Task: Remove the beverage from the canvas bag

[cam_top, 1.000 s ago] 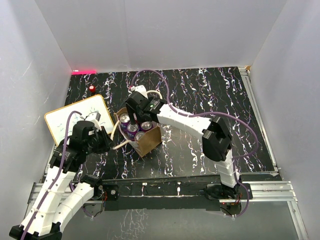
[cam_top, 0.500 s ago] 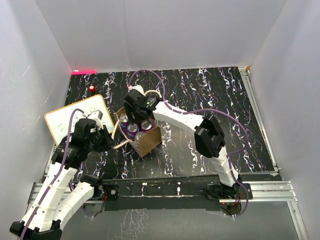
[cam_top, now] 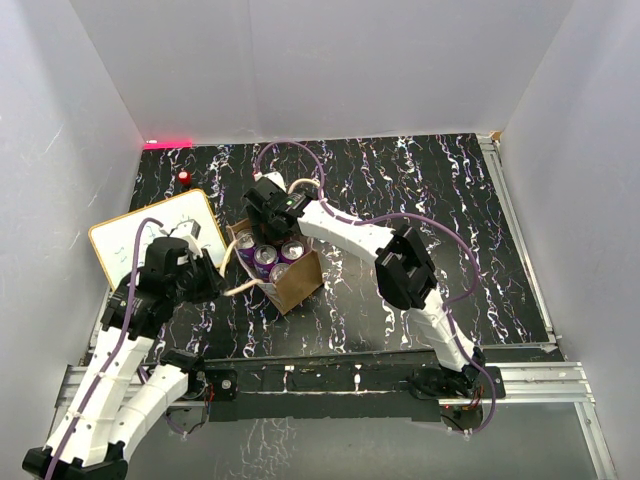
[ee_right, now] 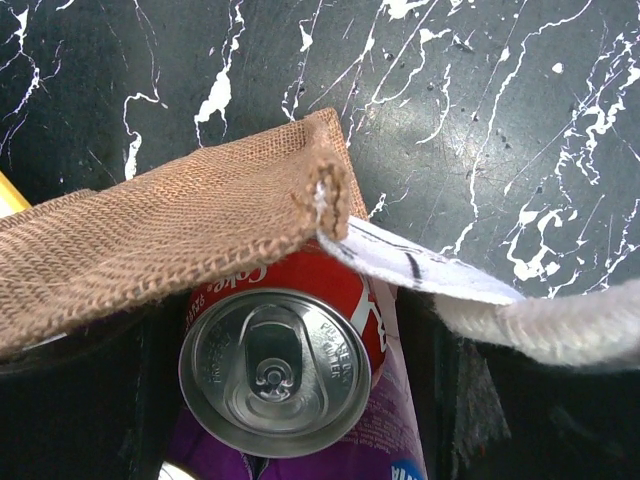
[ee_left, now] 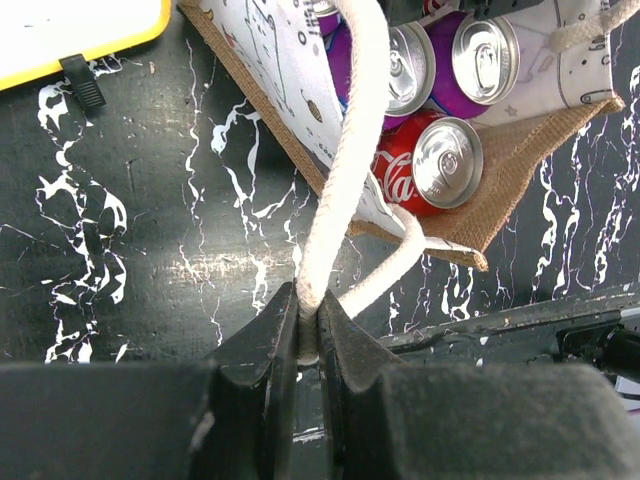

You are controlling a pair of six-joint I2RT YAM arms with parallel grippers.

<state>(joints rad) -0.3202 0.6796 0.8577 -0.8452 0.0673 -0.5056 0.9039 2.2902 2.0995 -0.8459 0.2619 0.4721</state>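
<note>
The canvas bag (cam_top: 298,285) stands upright mid-table, tan outside with a white printed lining, and holds several beverage cans. My left gripper (ee_left: 308,310) is shut on the bag's cream rope handle (ee_left: 345,170) and holds it taut toward the near left. My right gripper (cam_top: 262,215) reaches down into the bag's far corner. Its dark fingers (ee_right: 460,400) stand on either side of a red Coca-Cola can (ee_right: 275,370), with a thin slit showing on the can's right side. A purple can lies partly under that red one.
More purple cans (cam_top: 264,257) and a second red can (ee_left: 445,160) fill the bag's near side. An orange-rimmed whiteboard (cam_top: 125,240) lies left of the bag, beside my left arm. A small red object (cam_top: 184,177) sits at the table's far left.
My right arm has shifted a little left and farther back over the bag's far corner, its elbow swinging left. The left gripper still holds the handle in the same place.
</note>
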